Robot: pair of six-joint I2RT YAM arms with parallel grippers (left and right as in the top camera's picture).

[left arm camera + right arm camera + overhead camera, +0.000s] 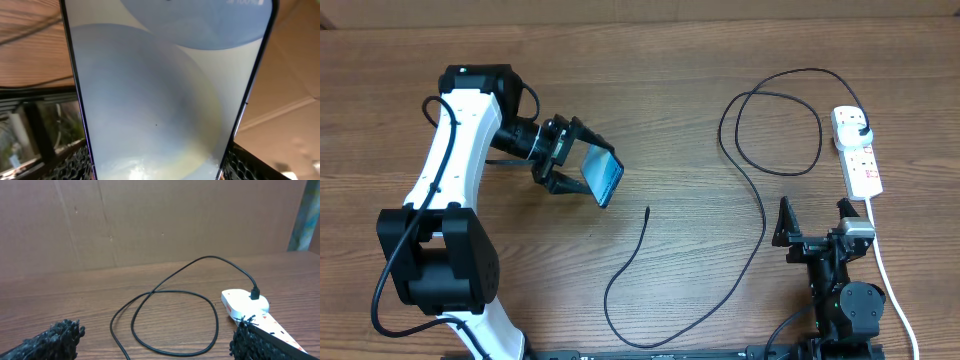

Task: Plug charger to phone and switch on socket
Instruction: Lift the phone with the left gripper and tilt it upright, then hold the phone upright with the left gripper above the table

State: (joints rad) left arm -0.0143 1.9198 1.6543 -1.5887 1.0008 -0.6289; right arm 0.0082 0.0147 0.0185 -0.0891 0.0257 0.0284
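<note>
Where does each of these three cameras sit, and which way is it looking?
Overhead: above, looking straight down at the table; both arms show, left gripper holding the phone, right gripper open.
Left wrist: on the left arm, facing the phone's screen close up; its pads show at bottom.
Right wrist: on the right arm, looking across the table at charger and power strip; its fingertips show below.
Overhead and right wrist share charger and power strip.
</note>
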